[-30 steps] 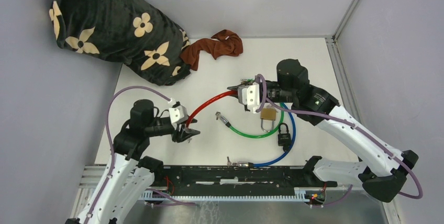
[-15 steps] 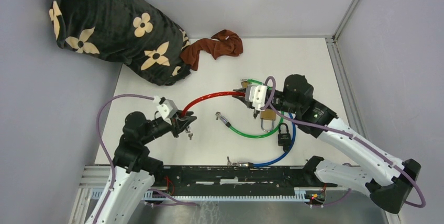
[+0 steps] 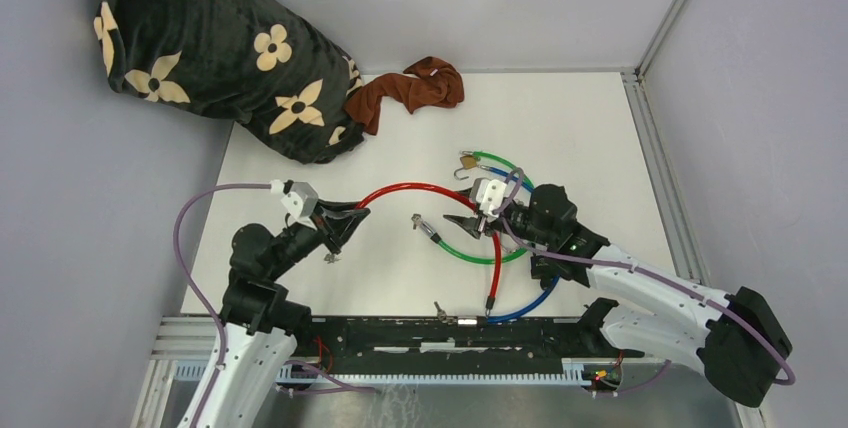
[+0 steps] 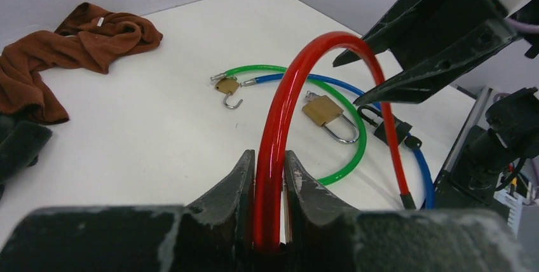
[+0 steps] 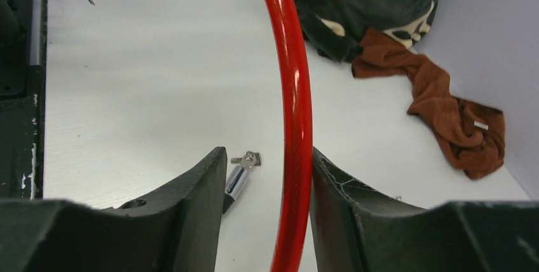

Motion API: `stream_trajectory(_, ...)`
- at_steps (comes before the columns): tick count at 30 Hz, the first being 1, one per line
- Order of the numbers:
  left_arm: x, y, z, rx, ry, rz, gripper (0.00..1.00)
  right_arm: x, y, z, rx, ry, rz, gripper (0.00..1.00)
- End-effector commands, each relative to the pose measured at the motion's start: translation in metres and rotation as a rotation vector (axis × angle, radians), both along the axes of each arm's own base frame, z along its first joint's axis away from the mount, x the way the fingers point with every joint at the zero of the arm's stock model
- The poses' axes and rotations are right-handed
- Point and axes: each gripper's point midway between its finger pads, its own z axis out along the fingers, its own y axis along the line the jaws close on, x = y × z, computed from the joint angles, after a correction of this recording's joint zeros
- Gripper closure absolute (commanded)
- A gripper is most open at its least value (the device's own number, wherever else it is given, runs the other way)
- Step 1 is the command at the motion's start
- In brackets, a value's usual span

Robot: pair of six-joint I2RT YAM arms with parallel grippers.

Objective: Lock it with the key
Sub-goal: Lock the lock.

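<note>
A red cable (image 3: 430,186) arcs above the white table. My left gripper (image 3: 345,218) is shut on one end of it; the left wrist view shows both pads (image 4: 246,173) pressed on the cable (image 4: 286,94). My right gripper (image 3: 468,224) is open. In the right wrist view (image 5: 267,157) the cable (image 5: 295,94) runs between its fingers, against the right one. A chrome lock cylinder (image 5: 236,182) with keys (image 5: 249,157) in it lies just beyond, on the green cable's end (image 3: 427,230). A brass padlock (image 4: 323,110) and a black padlock (image 4: 391,129) lie under the right arm.
A small open brass padlock (image 3: 467,161) lies at the far ends of the green cable (image 3: 470,253) and blue cable (image 3: 525,303). A brown cloth (image 3: 410,88) and a dark flowered blanket (image 3: 210,38) sit at the back left. A black rail (image 3: 450,333) runs along the near edge.
The left gripper moved left and away with the red cable. The right arm came nearer and lower, and its gripper now stands open around the cable. The cable's free end swung to the near side.
</note>
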Motion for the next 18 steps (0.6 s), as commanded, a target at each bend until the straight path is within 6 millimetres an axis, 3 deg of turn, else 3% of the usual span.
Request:
stream_trajectory(1, 0.004, 0.000, 0.020, -0.103, -0.016, 0.008, 0.98, 0.012, -0.005, -0.009, 0.020, 0.019, -0.088, 0.46)
stream_trajectory(6, 0.006, 0.001, 0.014, -0.038, -0.065, -0.013, 0.98, 0.014, -0.021, -0.044, -0.051, 0.097, -0.163, 0.46)
stream_trajectory(10, -0.005, -0.001, -0.032, 0.224, -0.117, -0.131, 0.98, 0.002, -0.016, -0.062, -0.068, 0.122, -0.100, 0.77)
stream_trajectory(12, -0.008, -0.001, -0.043, 0.265, -0.110, -0.151, 0.98, 0.002, -0.013, -0.068, -0.087, 0.113, -0.079, 0.91)
stream_trajectory(14, -0.011, -0.003, -0.043, 0.263, -0.105, -0.177, 0.98, 0.005, -0.012, -0.070, -0.111, 0.089, -0.073, 1.00)
stream_trajectory(18, -0.015, -0.008, -0.058, 0.278, -0.054, -0.236, 0.98, 0.021, -0.012, -0.050, -0.147, 0.000, -0.107, 1.00)
